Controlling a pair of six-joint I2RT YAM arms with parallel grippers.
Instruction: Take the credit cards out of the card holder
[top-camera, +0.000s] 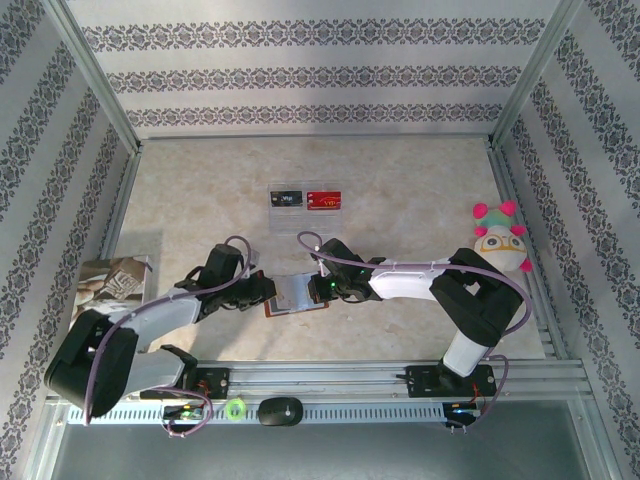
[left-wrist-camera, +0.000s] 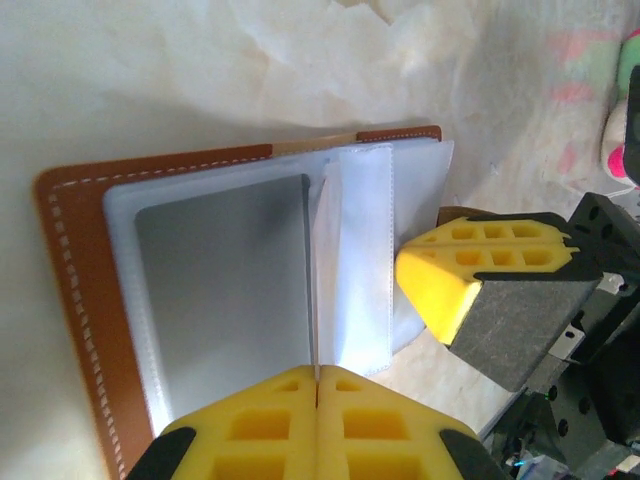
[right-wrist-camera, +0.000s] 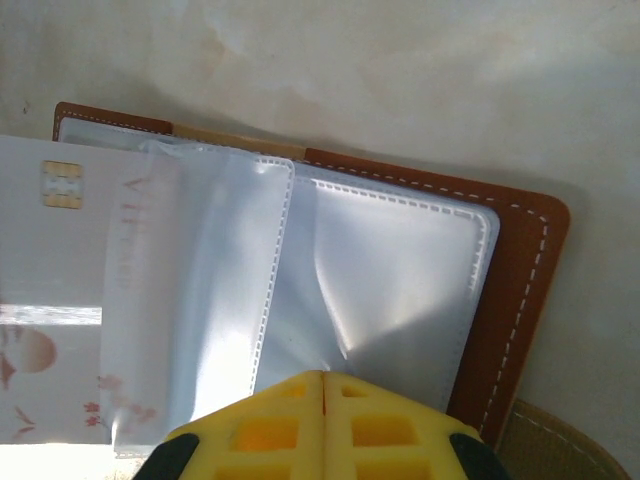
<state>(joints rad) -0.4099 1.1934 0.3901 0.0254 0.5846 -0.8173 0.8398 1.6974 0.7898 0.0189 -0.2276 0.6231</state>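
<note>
We see both arms meeting over the open brown leather card holder (top-camera: 296, 298), which lies flat on the pale marbled tabletop (top-camera: 420, 190), directly between the two sets of jaws.

The left gripper (left-wrist-camera: 318, 385) has its yellow foam jaws pressed together. A pale credit card from the card holder stands on edge just ahead of them and runs straight into the seam where they meet, so we read them as clamped on that card. An empty clear pocket lies flat ahead and to the left of these jaws, with the stitched leather edge beyond it.

The right gripper (right-wrist-camera: 323, 385) also has its jaws closed flush, with nothing visible in the seam. They sit over the clear pockets, and we cannot tell whether they press on them. Ahead and to the left of the right jaws, the same pale credit card with a gold chip (right-wrist-camera: 60, 240) lies partly tucked under a clear sleeve inside the card holder.

Well beyond both sets of jaws, a small black credit card (top-camera: 286, 198) and a small red credit card (top-camera: 323, 200) lie side by side in a clear plastic tray, apart from the card holder. A round plush toy with pink tufts (top-camera: 500, 245) sits far out to the right of the right jaws.
</note>
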